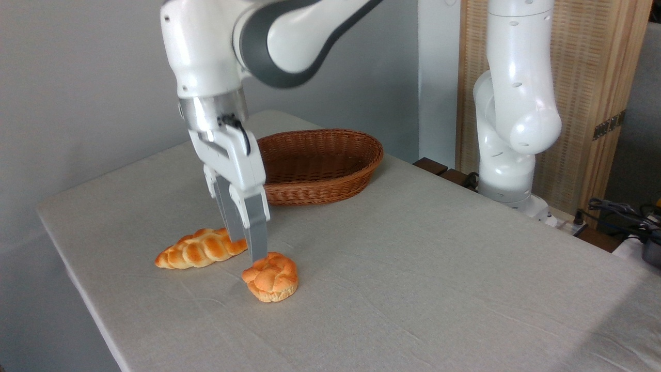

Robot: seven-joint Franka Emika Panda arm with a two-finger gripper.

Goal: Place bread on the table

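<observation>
Camera: bread [271, 282] on table [413, 268], hand [247, 248] above.

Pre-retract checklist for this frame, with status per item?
1. Bun resting on the table: ok, sitting flat on the cloth.
2. Gripper clear of the bun: ok, jaws sit above and behind it with nothing between them.
3. Jaws open: ok, the fingers are spread wide.
4. Bun apart from the braided loaf: ok, a gap shows.
5. Basket emptied: ok, nothing visible inside.
6. Bun away from the table edge: ok.
</observation>
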